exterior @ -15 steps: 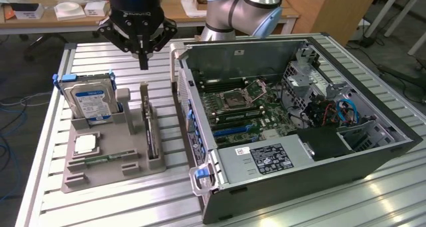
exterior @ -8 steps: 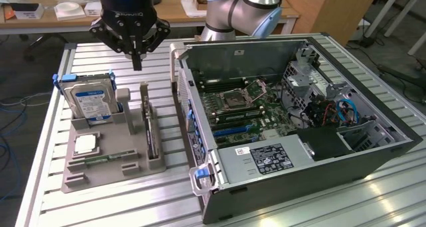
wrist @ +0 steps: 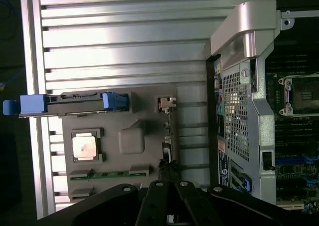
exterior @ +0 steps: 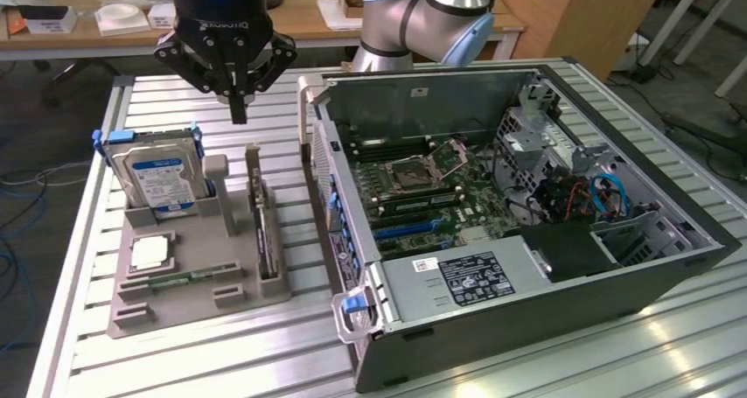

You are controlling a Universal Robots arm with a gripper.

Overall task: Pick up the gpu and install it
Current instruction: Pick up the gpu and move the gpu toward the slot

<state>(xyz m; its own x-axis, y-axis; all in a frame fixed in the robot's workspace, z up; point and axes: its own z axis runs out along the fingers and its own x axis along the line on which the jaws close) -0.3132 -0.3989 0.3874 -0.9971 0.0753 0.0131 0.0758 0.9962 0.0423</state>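
Grey moulded plastic holder (exterior: 192, 306) sits on the slatted aluminium table (exterior: 175, 372). The gpu (exterior: 264, 236), a thin dark circuit card with a pale metal bracket at one end, stands edge-on in the holder's slot on the side nearest the open black computer case (exterior: 653, 275). From my wrist camera the card (wrist: 167, 136) reads as a slim strip.

My black two-finger gripper (exterior: 240, 114) hangs above the table, off the bracket end of the card and well above it. Its fingers are pressed together to a point and hold nothing. In the wrist view the gripper (wrist: 169, 191) looks roughly in line with the card's long edge.

I take the step in hand to be the approach for the pick. To do it well, I'd want the fingers spread while there is height to spare, one on each face across the card's thickness, and centred along its length so it won't pivot. The upright grey post (exterior: 216, 175) stands just beside the card, with the silver hard drive with a blue label (exterior: 164, 179) beyond it. A square, vertical descent should keep the outer finger clear of both. The slot looks snug, so I judge any sideways pull risks jamming the card or dragging the holder.
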